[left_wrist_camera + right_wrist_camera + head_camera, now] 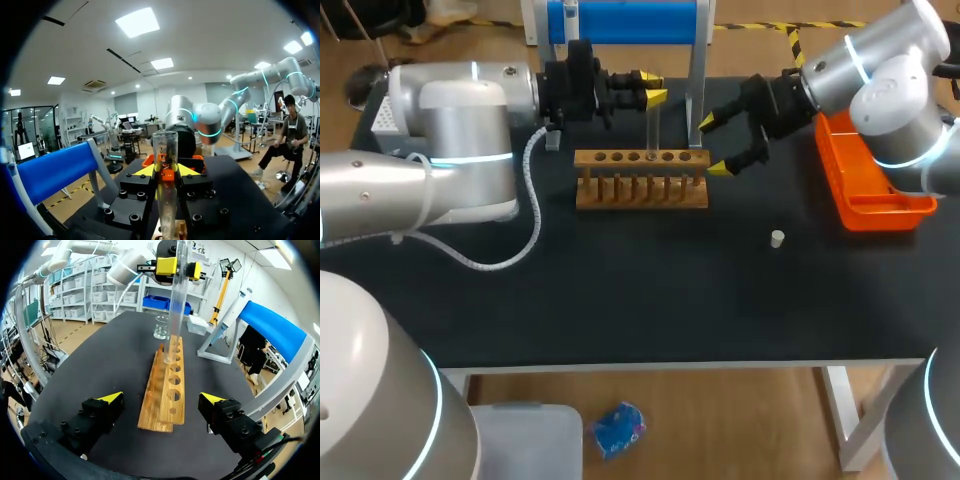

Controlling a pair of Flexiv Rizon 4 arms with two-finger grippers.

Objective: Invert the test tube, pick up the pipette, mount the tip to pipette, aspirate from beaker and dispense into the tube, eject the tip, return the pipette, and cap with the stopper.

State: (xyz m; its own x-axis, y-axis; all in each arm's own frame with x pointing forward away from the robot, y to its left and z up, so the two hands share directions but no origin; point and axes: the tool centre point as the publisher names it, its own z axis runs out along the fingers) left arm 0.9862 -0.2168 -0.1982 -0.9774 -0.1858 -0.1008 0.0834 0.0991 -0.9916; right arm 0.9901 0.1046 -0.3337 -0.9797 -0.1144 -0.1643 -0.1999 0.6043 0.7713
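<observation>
Test tube [651, 130], mouth-up at the rack [640, 190], is clamped by left fingers [655, 97], seemingly for seating; right fingers [720, 167], at the rack's three o'clock, gape empty.

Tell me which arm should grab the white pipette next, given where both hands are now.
Right, most likely. Its hand is open and empty beside the blue-topped stand with the white pipette. The left hand is shut on the clear glass test tube over the brown wooden rack.

black table [620, 290] with white legs [847, 412]
</observation>
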